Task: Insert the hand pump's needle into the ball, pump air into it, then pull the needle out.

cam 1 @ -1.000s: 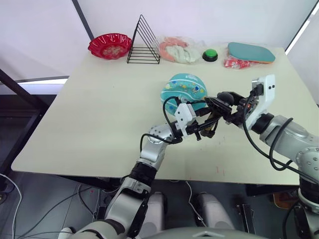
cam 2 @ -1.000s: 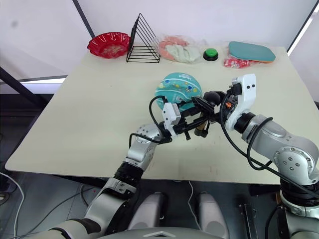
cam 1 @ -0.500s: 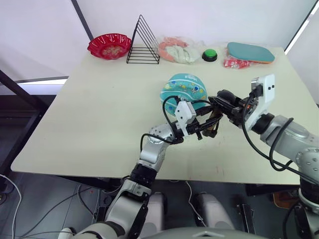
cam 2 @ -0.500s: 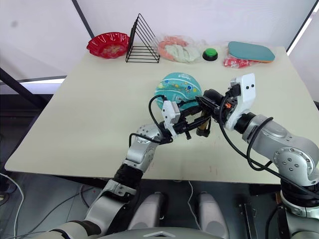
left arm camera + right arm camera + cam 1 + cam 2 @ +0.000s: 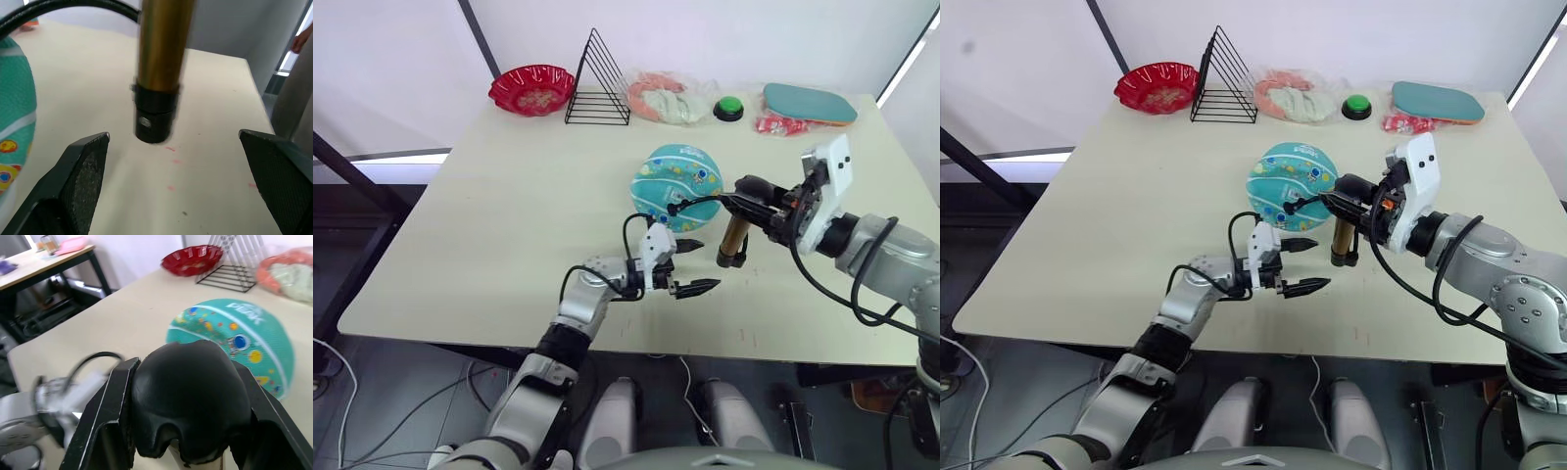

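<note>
- nearest the camera, just below centre of the left eye view, the left gripper (image 5: 693, 266) hovers over the beige table (image 5: 509, 215) with its two black fingers spread wide apart and nothing between them; one fingertip (image 5: 703, 287) points toward the right of the frame.
- just beyond it, right of centre, the slim gold metallic hand pump (image 5: 734, 238) stands nearly upright, its long axis running top to bottom of the frame with a slight lean, black lower end in the air above the table and black t-handle uppermost.
- the right gripper (image 5: 751, 194) is clamped on that black handle (image 5: 190, 396), a finger pressed on each side in the right wrist view.
- in the left wrist view the pump's black base sits between and beyond the open fingers.
- a thin black hose (image 5: 697, 202) arcs from the pump's top toward the teal-blue ball with white bands and cartoon prints (image 5: 675, 176), which rests on the table at centre frame, just beside the pump; the needle is too small to make out.
- along the top edge, left to right: a red scalloped bowl (image 5: 531, 89), a black wire triangular rack (image 5: 598, 80), a clear bag of pink and pale items (image 5: 668, 98), a green button (image 5: 728, 108) and a teal paddle (image 5: 809, 103).
</note>
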